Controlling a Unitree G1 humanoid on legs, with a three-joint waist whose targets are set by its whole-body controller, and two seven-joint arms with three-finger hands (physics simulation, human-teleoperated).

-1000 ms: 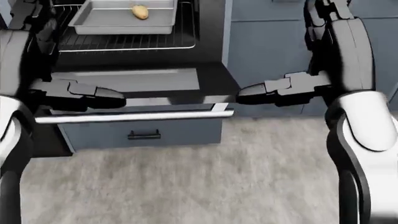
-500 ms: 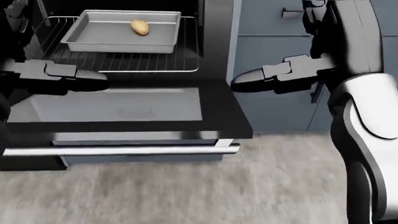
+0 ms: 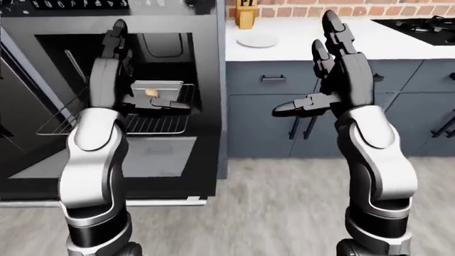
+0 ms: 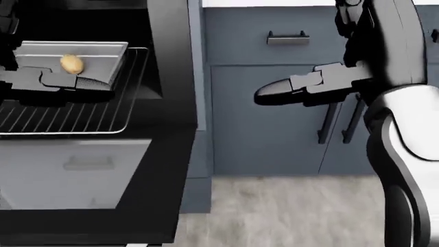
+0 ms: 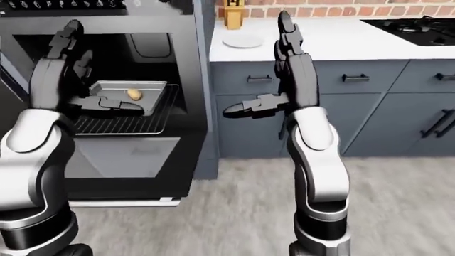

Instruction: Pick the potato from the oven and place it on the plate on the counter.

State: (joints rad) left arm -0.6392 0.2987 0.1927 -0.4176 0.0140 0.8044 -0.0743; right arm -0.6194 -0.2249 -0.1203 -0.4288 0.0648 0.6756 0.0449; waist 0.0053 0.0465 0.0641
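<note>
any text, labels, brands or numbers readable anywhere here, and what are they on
No readable text in any view.
Oven control strip: a row of small light marks, too small and blurred to read.
Potato, baking tray, plate, cabinet drawers: no markings visible.

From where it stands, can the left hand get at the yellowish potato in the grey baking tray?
Probably yes: the oven door hangs open, the potato lies uncovered in the tray, and the left hand hovers in front of it.

One potato [image 5: 134, 94], one baking tray [image 5: 152, 85], one oven rack [image 4: 103, 121], one plate [image 5: 242, 41], one knife block [image 5: 232, 14], two hands
</note>
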